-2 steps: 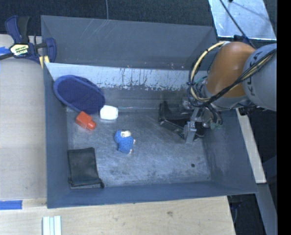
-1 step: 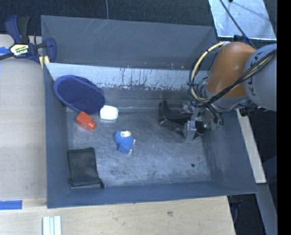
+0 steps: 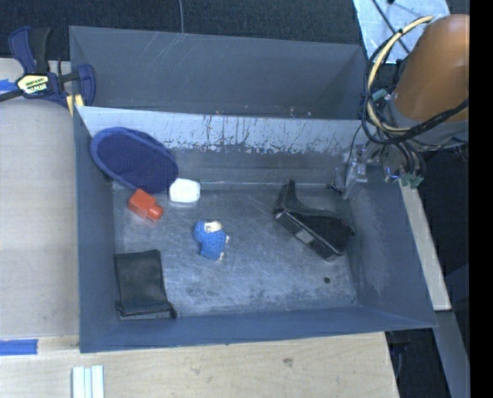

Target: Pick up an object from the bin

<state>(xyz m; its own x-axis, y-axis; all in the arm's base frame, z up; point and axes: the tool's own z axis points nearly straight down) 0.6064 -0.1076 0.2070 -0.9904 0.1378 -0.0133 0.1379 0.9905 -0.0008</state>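
- One camera looks down into the grey metal bin from above, slightly oblique, with the whole bin in frame.
- The arm enters at the upper right.

No legible text or labels

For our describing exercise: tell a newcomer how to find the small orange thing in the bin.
In the grey bin, look to the upper left corner, where a big dark blue oval pad lies. Just below it sits the orange block, left of a white block. It is the only orange thing there.
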